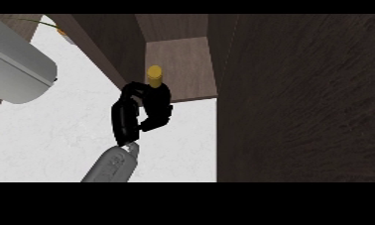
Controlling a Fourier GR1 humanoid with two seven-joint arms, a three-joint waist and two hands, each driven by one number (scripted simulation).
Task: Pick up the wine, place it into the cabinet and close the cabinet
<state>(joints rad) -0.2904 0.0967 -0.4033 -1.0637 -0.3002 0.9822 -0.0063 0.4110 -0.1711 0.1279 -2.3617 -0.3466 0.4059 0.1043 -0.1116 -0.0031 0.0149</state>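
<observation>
My right hand (pixel 139 112), curled round the dark yellow-capped wine bottle (pixel 155 74), holds it upright at the brown wooden cabinet's (pixel 179 65) shelf edge for insertion.

The cabinet (pixel 176 60) looks like wood: its inner shelf is a pale, matt grey-brown with faint straight grain, while its open door (pixel 293 100) is much darker, almost black-brown, with coarse streaky grain and no shine. The table (pixel 58 140) has a white, stone-like top, smooth and matt, with faint grey mottling. The wine (pixel 155 74) shows a yellow-gold cap with a dull metallic look. The hand (pixel 139 112) around it is black and slightly glossy, like hard plastic, and its forearm (pixel 111 165) is smooth grey with a soft sheen. A large rounded grey shape (pixel 22 70) at the left edge has a similar smooth, satin finish.
</observation>
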